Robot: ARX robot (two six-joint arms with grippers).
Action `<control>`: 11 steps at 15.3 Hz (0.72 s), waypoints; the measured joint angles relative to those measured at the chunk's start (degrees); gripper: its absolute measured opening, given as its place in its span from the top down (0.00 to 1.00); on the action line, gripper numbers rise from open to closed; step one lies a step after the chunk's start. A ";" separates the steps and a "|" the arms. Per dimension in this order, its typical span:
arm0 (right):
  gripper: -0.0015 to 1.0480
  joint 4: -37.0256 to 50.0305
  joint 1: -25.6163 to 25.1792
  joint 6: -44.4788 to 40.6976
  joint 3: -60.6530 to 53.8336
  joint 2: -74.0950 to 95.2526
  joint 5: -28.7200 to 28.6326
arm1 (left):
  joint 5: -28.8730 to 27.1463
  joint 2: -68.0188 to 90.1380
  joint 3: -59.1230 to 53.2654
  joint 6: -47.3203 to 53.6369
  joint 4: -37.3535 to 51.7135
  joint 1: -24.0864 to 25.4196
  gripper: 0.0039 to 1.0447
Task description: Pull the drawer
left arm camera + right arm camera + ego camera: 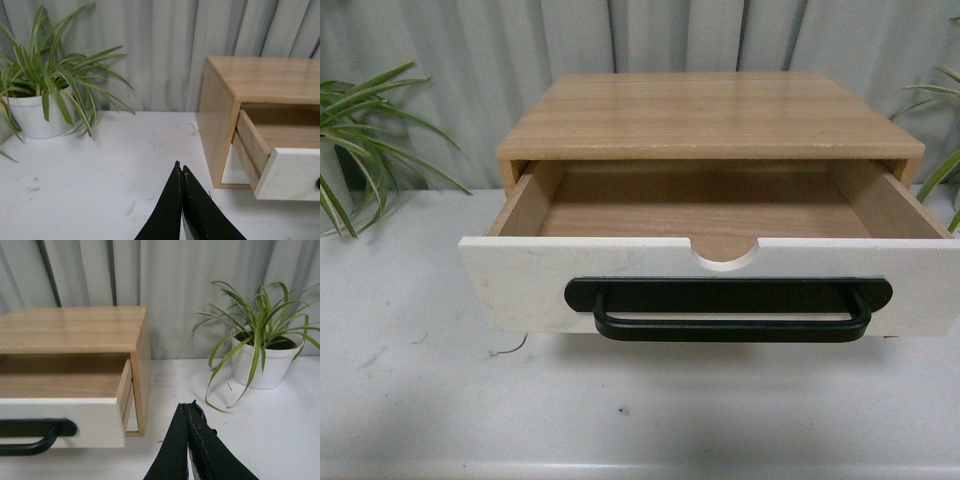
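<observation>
The drawer (520, 280) stands pulled out of a light wood cabinet (710, 115), its bare wood inside showing. Its white front carries a long black bar handle (730, 325) and a half-round notch in the top edge. Neither arm appears in the front view. My left gripper (181, 170) is shut with nothing in it, over the white table to the left of the cabinet (220, 125) and apart from the drawer (292, 172). My right gripper (189, 407) is shut and empty too, beside the drawer's right corner (107, 422), not touching the handle (35, 435).
A white-potted spider plant (35, 112) stands at the table's back left, another (262, 362) at the back right. Grey curtains (470, 60) hang behind. The white table (620, 410) runs in front of the drawer.
</observation>
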 joint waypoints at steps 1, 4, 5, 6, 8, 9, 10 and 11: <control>0.98 -0.90 0.00 0.00 -0.87 -1.07 -0.02 | 0.00 -1.05 0.00 0.00 -0.63 0.00 0.99; 0.98 -3.98 0.00 0.02 -0.87 -5.18 0.00 | -0.02 -4.72 0.00 0.00 -4.02 0.00 0.99; 0.98 -5.42 0.00 0.02 -0.87 -6.29 0.02 | -0.02 -5.81 0.00 0.00 -5.18 0.00 0.99; 0.98 -6.45 0.00 0.02 -0.87 -7.26 0.02 | -0.02 -6.54 0.00 0.00 -5.92 0.00 0.99; 0.98 -8.66 0.00 0.02 -0.87 -9.53 0.00 | -0.04 -11.13 0.17 0.00 -12.20 0.00 0.99; 0.98 -9.55 0.00 0.00 -0.87 -10.38 0.13 | 0.00 -16.48 0.04 -0.02 -17.66 0.00 0.99; 0.98 -15.39 -0.02 0.04 -0.83 -13.90 0.17 | -0.09 -17.00 0.37 0.00 -16.24 0.00 0.99; 0.98 -19.69 0.00 0.02 -0.83 -17.81 -0.04 | -0.04 -17.05 0.15 0.00 -16.98 0.00 0.99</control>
